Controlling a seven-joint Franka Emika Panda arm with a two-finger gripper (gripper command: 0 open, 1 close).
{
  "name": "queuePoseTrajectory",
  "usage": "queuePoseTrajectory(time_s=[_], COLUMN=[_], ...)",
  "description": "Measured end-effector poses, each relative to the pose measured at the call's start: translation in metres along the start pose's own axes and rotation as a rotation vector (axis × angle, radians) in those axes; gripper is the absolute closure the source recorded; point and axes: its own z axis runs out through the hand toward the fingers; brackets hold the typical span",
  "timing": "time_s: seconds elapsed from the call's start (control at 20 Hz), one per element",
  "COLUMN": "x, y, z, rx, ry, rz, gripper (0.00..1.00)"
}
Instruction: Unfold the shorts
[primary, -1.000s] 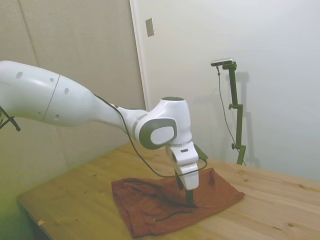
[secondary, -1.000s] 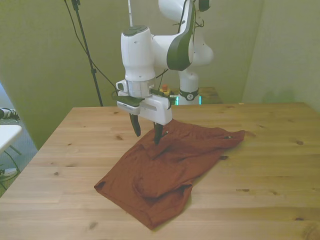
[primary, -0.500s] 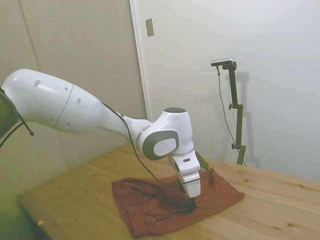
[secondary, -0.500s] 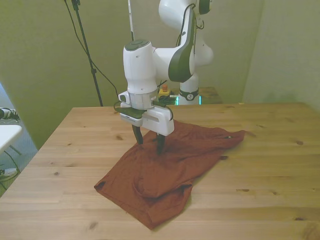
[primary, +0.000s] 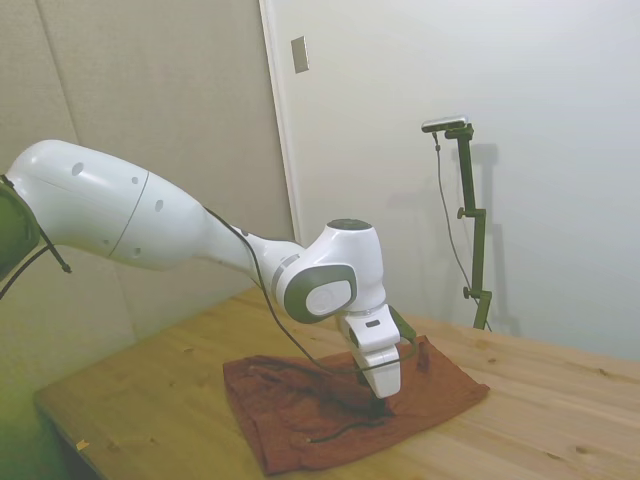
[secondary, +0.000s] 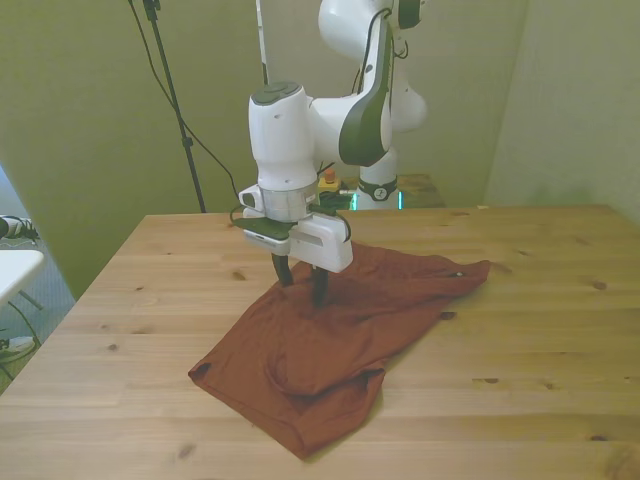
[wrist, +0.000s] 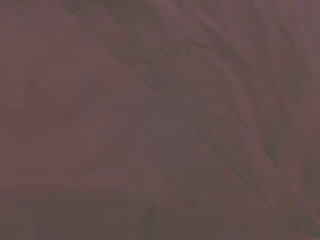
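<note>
The shorts (secondary: 330, 335) lay folded on the desk (secondary: 520, 340), their long axis running diagonally from the front view's right-far corner toward the near left. The gripper (secondary: 301, 290) stood directly over the upper fold, fingers wide apart, tips touching cloth.

Setting: we class this as a robotics lab or test room. Evidence: a white robot arm (secondary: 300, 150) at a bare wooden table (secondary: 520, 330); plain padded wall panels (primary: 150, 100); a tripod stand (secondary: 170, 90) with trailing cables.
</note>
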Motion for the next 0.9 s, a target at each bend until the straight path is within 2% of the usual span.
queuePoseTrajectory(time_s=[0.55,0.9], x=[-0.003,-0.028], y=[-0.002,-0.027], z=[-0.001,-0.042], rx=[0.002,0.072], ry=[-0.002,0.02], rz=[-0.016,-0.08], gripper=[1.0,1.0])
